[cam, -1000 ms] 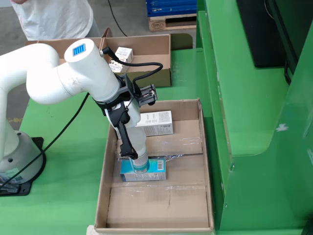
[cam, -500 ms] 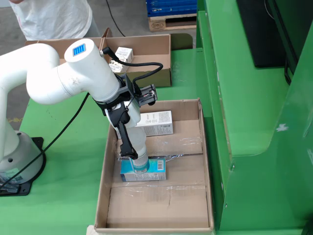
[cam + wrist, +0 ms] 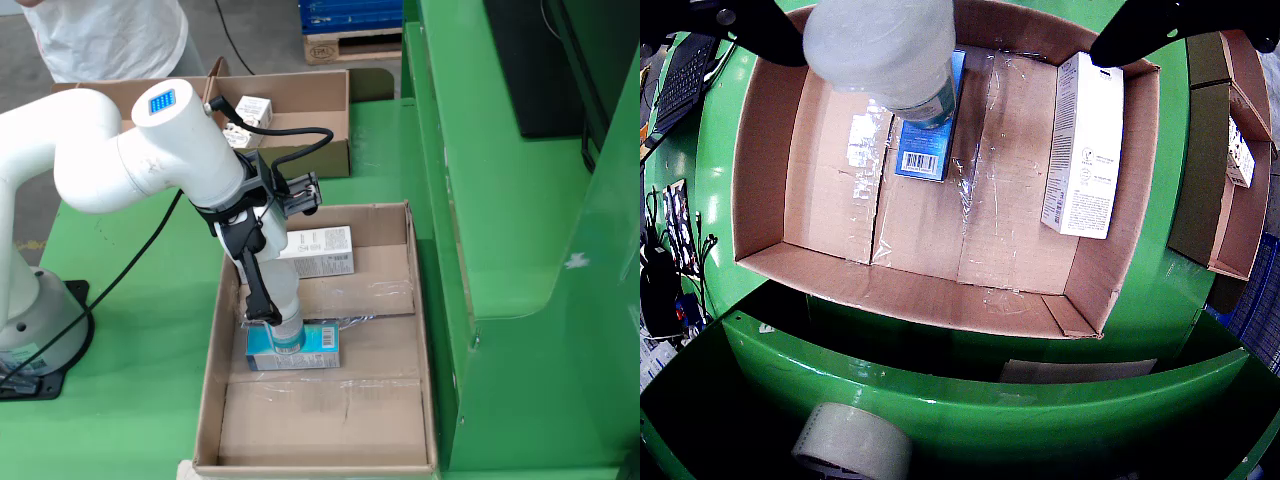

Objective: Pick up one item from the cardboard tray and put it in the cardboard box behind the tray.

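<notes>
A shallow cardboard tray (image 3: 415, 330) holds a blue box (image 3: 300, 352) and a long white box (image 3: 320, 252). My gripper (image 3: 268, 305) is open around a pale white bottle (image 3: 286, 325), standing upright at the blue box; I cannot tell whether it touches the box. In the gripper's own view the bottle (image 3: 880, 50) fills the top between the black fingers (image 3: 760, 35), over the blue box (image 3: 930, 150), with the white box (image 3: 1085, 145) to the right and the tray wall (image 3: 940, 295) below. A deeper cardboard box (image 3: 320, 150) stands behind the tray.
The back box holds small white boxes (image 3: 250, 108). The white arm base (image 3: 30, 310) stands left of the tray. A tall green machine frame (image 3: 500, 200) borders the tray's right side. A tape roll (image 3: 852, 445) lies on a green ledge below the tray.
</notes>
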